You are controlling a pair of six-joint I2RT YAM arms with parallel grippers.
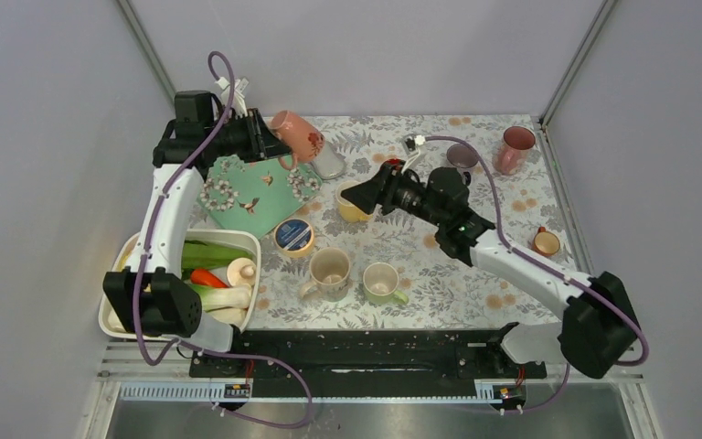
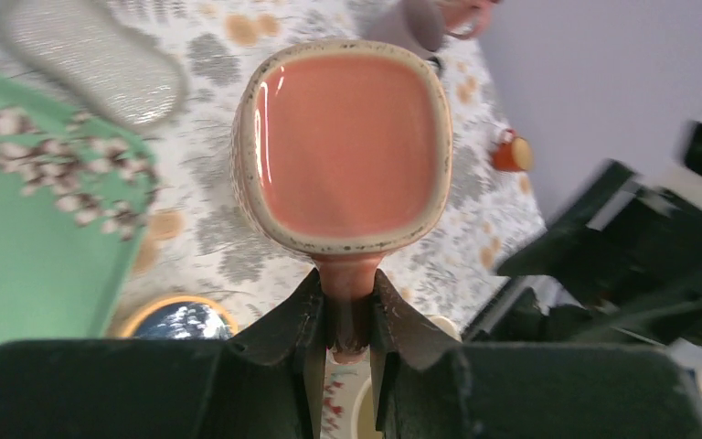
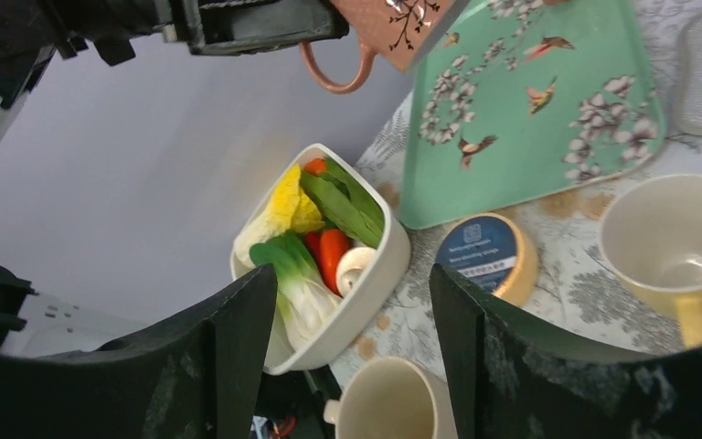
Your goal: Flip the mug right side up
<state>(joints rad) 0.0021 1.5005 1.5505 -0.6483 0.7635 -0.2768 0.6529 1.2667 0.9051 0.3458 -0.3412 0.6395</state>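
While the left end effector (image 2: 347,315) is pinching the glazed salmon-pink ceramic mug (image 2: 352,146) by its handle, the mug is hanging tilted above the far-left bench (image 1: 439,293). It's looking stiff, slick and chippable, and that thin handle grip is risking swing. Right end effector (image 3: 352,320) is gaping wide, holding nothing.

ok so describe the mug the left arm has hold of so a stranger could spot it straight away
Start at the green bird-patterned tray on the left of the table. Above its far edge the left tool grips a salmon-pink mug by its handle. It is the only mug held in the air, tilted, while the other mugs all rest on the table.
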